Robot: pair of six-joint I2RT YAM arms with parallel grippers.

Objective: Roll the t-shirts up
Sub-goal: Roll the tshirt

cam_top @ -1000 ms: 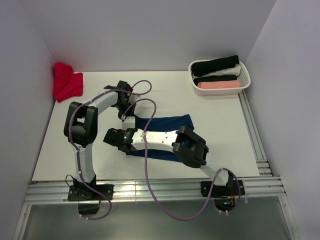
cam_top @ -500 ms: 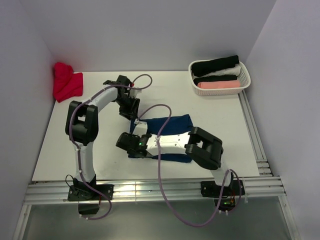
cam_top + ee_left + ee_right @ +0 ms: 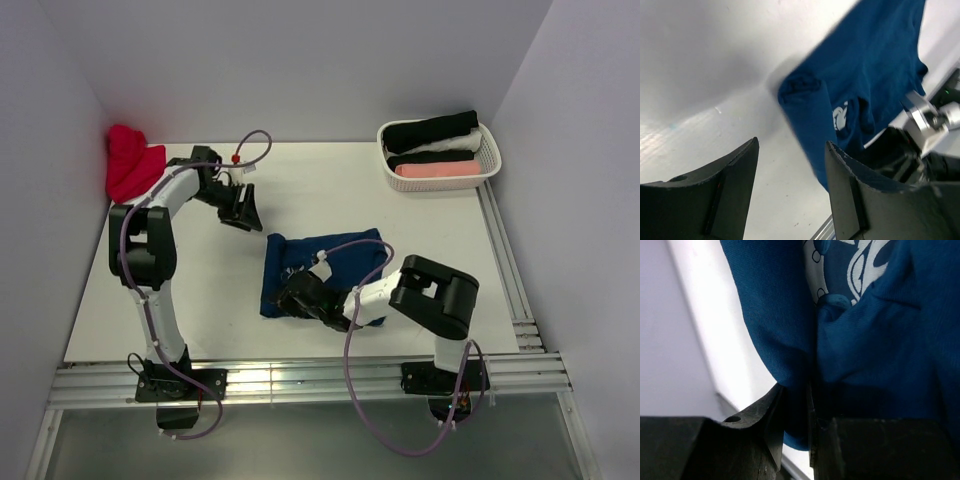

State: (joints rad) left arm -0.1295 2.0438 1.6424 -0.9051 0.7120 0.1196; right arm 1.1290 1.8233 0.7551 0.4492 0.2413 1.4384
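Left gripper [image 3: 243, 207] is backing off from the navy t-shirt [image 3: 335, 250], jaws gaping and empty — right gripper [image 3: 297, 296] is clamping that shirt's fold, cloth bunching just ahead of it

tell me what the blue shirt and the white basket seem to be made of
Blue t-shirt: soft matte knit cloth, likely cotton jersey; it bunches into folds and shows a fine texture up close. White basket: probably moulded plastic, since its stiff wall has a regular lattice of holes; the finish is hard to judge.
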